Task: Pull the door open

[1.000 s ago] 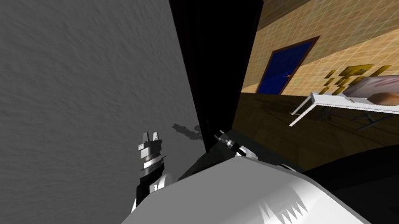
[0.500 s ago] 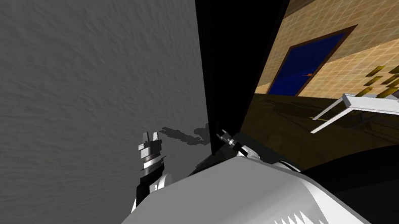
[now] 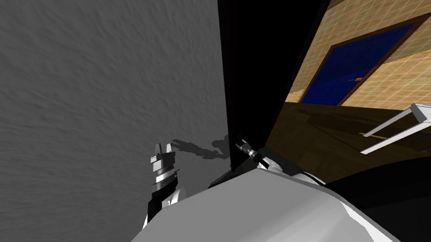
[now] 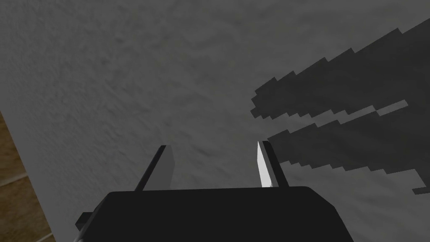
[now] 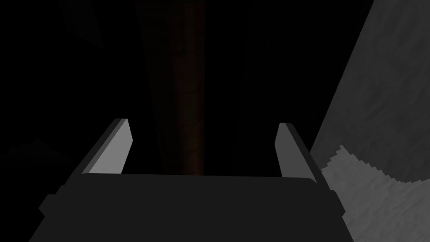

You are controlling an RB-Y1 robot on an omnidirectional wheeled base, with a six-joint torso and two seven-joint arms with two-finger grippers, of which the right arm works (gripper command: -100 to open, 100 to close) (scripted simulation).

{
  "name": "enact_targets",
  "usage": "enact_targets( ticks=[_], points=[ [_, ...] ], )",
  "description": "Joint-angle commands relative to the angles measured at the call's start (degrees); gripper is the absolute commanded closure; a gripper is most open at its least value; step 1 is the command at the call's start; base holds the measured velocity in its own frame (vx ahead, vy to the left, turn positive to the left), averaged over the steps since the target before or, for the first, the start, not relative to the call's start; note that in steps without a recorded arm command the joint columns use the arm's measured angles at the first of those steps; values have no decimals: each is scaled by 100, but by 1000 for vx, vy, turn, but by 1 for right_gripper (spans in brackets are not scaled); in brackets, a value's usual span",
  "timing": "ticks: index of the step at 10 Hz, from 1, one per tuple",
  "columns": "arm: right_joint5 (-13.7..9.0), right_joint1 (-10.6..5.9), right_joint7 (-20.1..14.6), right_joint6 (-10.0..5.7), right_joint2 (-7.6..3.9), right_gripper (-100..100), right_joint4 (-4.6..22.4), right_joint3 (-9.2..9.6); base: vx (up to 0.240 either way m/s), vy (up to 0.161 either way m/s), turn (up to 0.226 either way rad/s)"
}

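A tall, near-black panel (image 3: 275, 23) stands between the grey wall (image 3: 66, 98) and the tan room; I cannot tell whether it is a door leaf or a black area. My right gripper (image 3: 242, 148) is at its foot, open (image 5: 203, 145), with nothing between the fingers. It points at a dim brown upright strip (image 5: 187, 84) in the dark. A blue door (image 3: 360, 66) in a brown frame sits far off in the tan tiled wall. My left gripper (image 3: 163, 149) is open (image 4: 214, 164) and faces the grey wall.
The grey wall is close on my left and ahead, with the arms' shadows (image 3: 200, 150) cast on it. A white table (image 3: 430, 117) stands to the right on the brown floor (image 3: 321, 131).
The whole head view has shifted: the blue door and the table have slid to the right and the dark panel has widened, so I have turned left. Both grippers keep their pose.
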Motion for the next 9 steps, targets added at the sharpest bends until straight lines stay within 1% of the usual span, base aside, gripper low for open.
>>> enact_targets(
  ticks=[1,6,7,9],
  points=[
    [8,2,-8,7,3,100,-6,2,-41,-4,-3],
    [8,2,-8,7,3,100,-6,2,-5,-3,-6],
    [-90,2,-233,57,-61,100,-5,-47,-32,-13,69],
    [-148,2,-427,65,-59,100,-11,-36,-34,-11,51]
  ],
)
